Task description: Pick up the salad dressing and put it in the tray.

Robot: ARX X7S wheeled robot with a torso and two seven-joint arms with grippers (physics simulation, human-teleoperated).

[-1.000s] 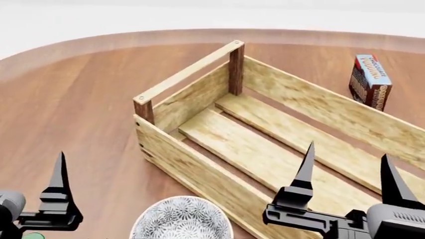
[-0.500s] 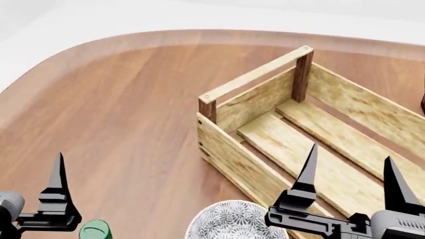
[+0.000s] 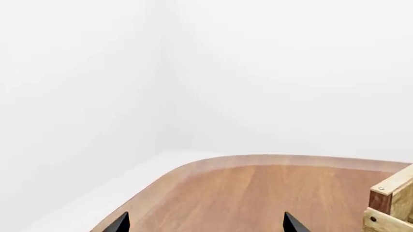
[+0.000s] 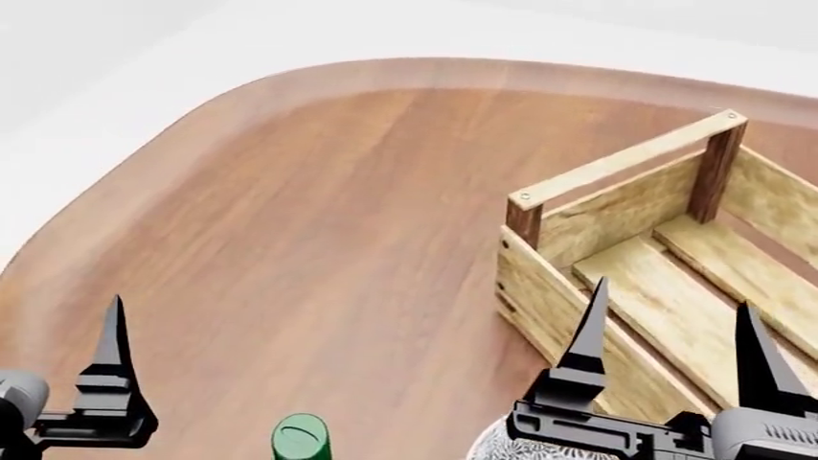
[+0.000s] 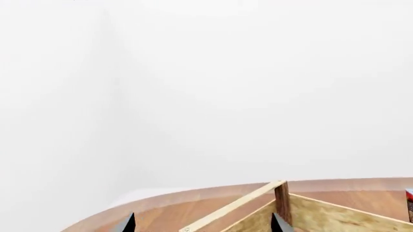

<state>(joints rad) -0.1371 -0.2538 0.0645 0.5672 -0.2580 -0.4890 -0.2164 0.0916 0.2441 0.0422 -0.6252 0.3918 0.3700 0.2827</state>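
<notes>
The salad dressing (image 4: 301, 439) stands at the near edge of the table (image 4: 294, 220), only its green cap showing, between the two grippers and left of the tray (image 4: 614, 192), which sits well apart on the right. The left gripper (image 3: 205, 223) is spread wide and holds nothing. The right gripper (image 4: 665, 335) (spread too, and bare) hangs over the tray's near wall, out of the way.
</notes>
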